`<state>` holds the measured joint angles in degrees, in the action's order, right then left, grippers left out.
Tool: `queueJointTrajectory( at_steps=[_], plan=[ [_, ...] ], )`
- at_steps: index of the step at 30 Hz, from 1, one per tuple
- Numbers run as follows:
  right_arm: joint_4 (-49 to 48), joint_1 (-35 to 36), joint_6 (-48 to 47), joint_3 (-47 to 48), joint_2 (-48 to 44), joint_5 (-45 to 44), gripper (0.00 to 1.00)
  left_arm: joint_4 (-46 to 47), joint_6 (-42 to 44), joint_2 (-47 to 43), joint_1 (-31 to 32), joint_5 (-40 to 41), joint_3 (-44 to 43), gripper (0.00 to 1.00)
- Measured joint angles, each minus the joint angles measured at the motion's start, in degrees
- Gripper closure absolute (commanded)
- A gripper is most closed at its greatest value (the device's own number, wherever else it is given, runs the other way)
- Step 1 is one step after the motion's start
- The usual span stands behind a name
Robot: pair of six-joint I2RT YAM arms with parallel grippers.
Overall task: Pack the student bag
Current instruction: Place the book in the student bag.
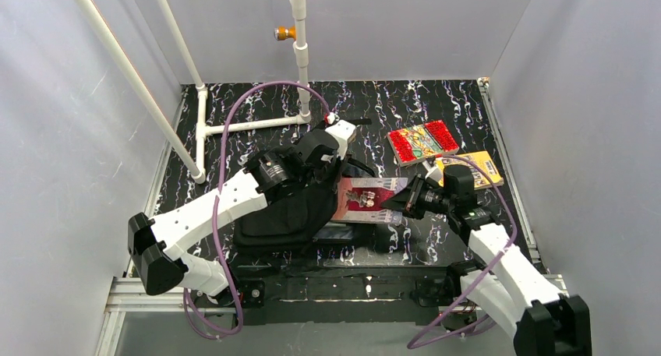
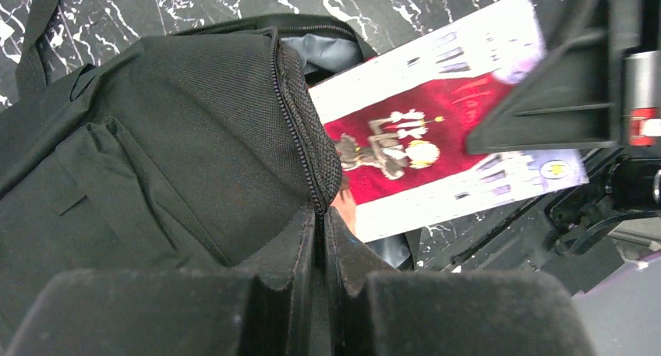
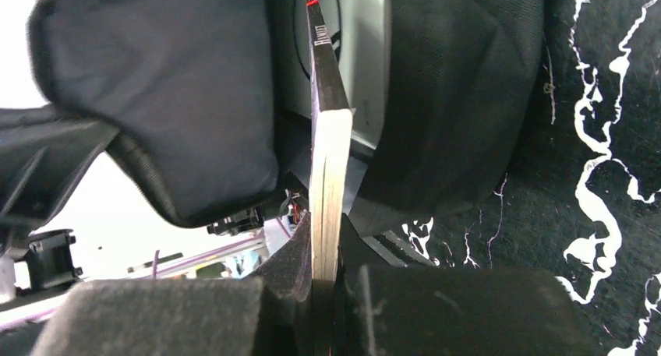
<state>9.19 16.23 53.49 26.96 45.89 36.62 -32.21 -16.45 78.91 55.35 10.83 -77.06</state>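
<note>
The bag (image 1: 284, 208) lies on the bench (image 1: 374, 107) left of centre, close to the near edge, largely beneath my left arm, with its mouth turned toward the right edge. My left gripper (image 2: 319, 239) is closed on the bag, pinching the fabric rim at the zip (image 2: 300, 122); that flap is lifted off the lower side, and grey lining shows inside the mouth. My right gripper (image 3: 323, 270) is clamped on a book (image 1: 370, 200) with a dark red and white cover, the fingers bearing on both faces at the end nearest the right edge. The right wrist view shows the book edge-on, page block toward the camera. Its other end sits in the mouth of the bag, between the two black fabric sides. How far it reaches inside cannot be determined, as the raised flap covers that end. A red book (image 1: 422, 142) lies flat toward the far right corner. A yellow book (image 1: 471, 169) lies just beside it on the side toward the near edge, partly hidden by my right arm. A white pipe frame (image 1: 249, 125) stands at the far left corner, apart from the bag.
</note>
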Motion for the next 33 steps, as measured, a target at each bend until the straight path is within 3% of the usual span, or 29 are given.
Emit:
queueJointTrajectory(
  at_steps=[4, 11, 13, 17, 20, 26, 33],
  plan=[
    [-5.35, 2.45, 3.48, -1.79, 6.27, -0.46, 0.99, 1.64, -0.02, -0.37, 0.0, -1.42, 0.13, 1.0],
    [-17.75, 17.09, 6.64, 2.51, 20.57, -5.57, 0.97, 2.97, -0.24, -0.96, 0.0, -3.78, 0.72, 1.0],
    [-23.26, 19.52, 8.72, 3.23, 26.36, -6.97, 0.74, 3.21, -0.52, -1.44, 0.0, -4.17, 0.87, 1.0],
    [-33.38, 23.39, 11.96, 7.43, 39.54, -8.24, 0.47, 3.74, -1.33, -2.97, 0.0, -4.39, 1.79, 1.0],
    [-37.29, 24.92, 12.09, 10.12, 43.39, -8.48, 0.3, 3.72, -1.49, -3.5, 0.0, -4.35, 1.79, 1.0],
    [-26.97, 24.98, 3.08, 12.02, 36.57, -14.73, 0.14, 3.43, -1.33, -4.39, 0.0, -4.11, 2.01, 1.0],
    [-10.16, 24.83, -5.81, 12.63, 25.59, -23.47, 0.13, 3.39, -1.07, -4.66, 0.0, -4.15, 2.47, 1.0]
  ],
)
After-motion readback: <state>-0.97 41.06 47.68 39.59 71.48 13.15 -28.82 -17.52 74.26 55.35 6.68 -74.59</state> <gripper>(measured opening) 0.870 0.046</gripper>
